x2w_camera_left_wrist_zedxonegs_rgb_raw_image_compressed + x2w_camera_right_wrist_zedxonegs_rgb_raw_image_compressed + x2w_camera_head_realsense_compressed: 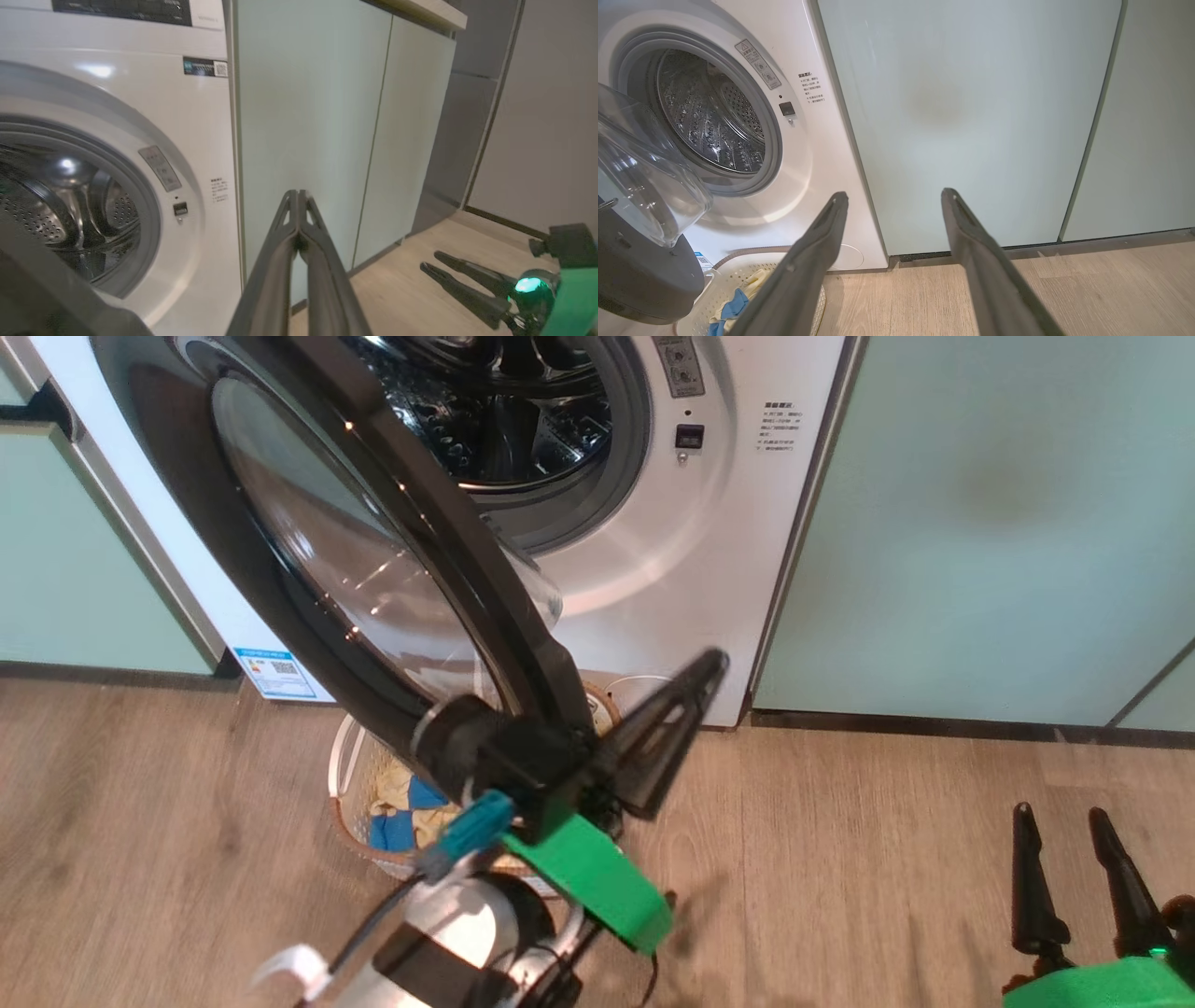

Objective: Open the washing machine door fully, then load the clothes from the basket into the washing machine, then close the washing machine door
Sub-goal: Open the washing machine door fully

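Note:
The washing machine (709,551) stands with its steel drum (523,420) exposed. The washing machine door (308,523) is swung partway out toward me, its glass bowl bulging toward the drum. My left gripper (714,663) is shut on nothing; its fingers point right, away from the door's lower rim, which runs past the wrist. In the left wrist view its fingers (297,193) meet before the cabinet. Under the door sits the basket (350,775) with the clothes (411,803) in it, yellow and blue. My right gripper (1064,817) stands open low on the right, over the floor.
Pale green cabinets (980,523) flank the washer on the right, and another cabinet (75,569) on the left. A wood floor (840,859) spreads right of the basket. The door's dark inner face (640,280) overhangs the basket (738,280).

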